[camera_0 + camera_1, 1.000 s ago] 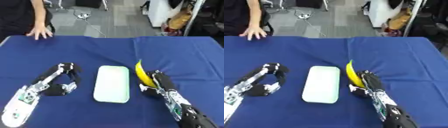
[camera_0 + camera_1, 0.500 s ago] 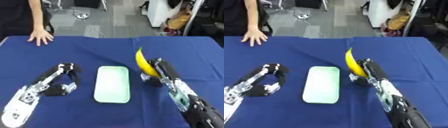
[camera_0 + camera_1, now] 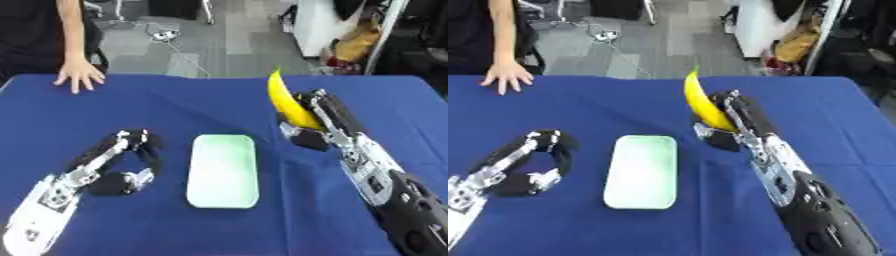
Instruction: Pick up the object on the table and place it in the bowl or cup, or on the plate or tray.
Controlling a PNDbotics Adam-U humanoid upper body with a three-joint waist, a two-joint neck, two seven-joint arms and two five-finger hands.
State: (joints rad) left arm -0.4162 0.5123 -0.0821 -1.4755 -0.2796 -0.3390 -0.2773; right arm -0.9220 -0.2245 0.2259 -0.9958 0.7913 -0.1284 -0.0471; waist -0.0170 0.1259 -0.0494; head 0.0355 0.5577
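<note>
Black hands, silver-white forearms with dark joints and screws.

Matt blue tablecloth, smooth pale-green tray (plastic-looking)

Blue tablecloth, a person's hand resting flat on its far left edge, grey floor beyond

My right hand has its fingers curled round the banana, which stands up above the palm with its tip pointing away from me. The pale green tray lies on the blue table to the left of that hand and nearer me. My left hand is held curled further left, beyond the tray.
</note>
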